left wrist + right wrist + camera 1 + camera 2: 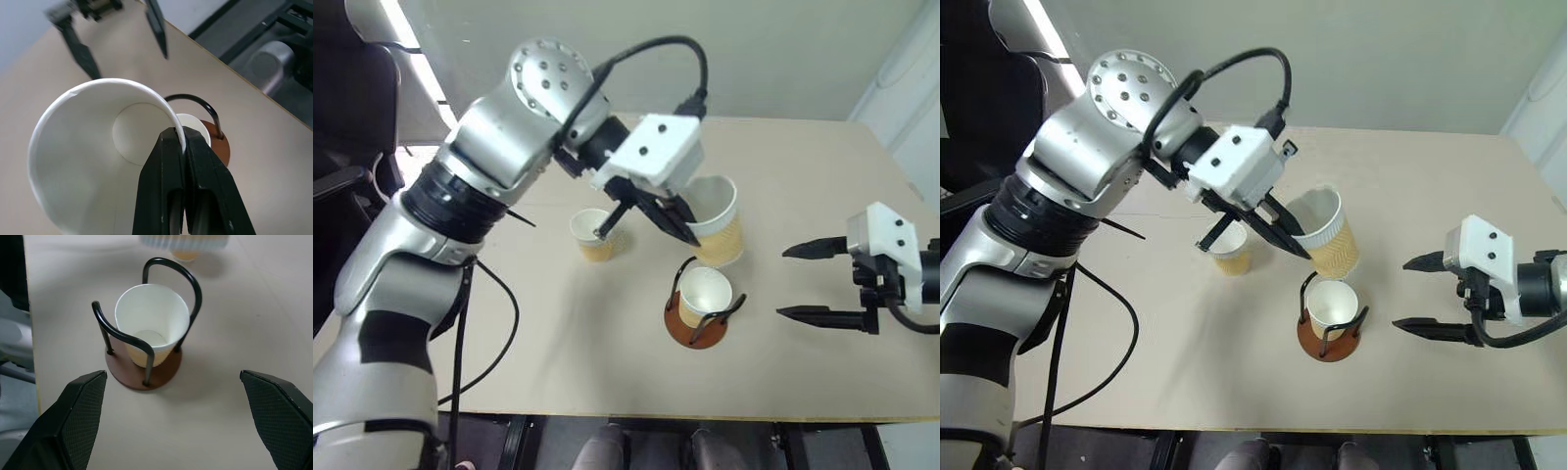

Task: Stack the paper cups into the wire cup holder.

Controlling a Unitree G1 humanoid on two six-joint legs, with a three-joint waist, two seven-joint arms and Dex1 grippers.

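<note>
Left tool [690,238] pinched a paper cup [717,220] by its rim, above the holder [700,315]; right tool [787,282] spread wide beside the holder.

Wire cup holder [1329,335] top open between its loops, one cup [152,323] seated inside. Held cup [1324,233] hangs just behind it; third cup [1232,257] stands leftward. Bare table [1234,372] in front and right, toward spread right gripper [1417,294]

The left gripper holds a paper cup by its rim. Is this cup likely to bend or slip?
Probably light: the left gripper lifts the paper cup by pinching one thin spot of its wall. That wall likely flexes, though the rim looks round. A one-sided pinch may let it tilt or swing.
</note>
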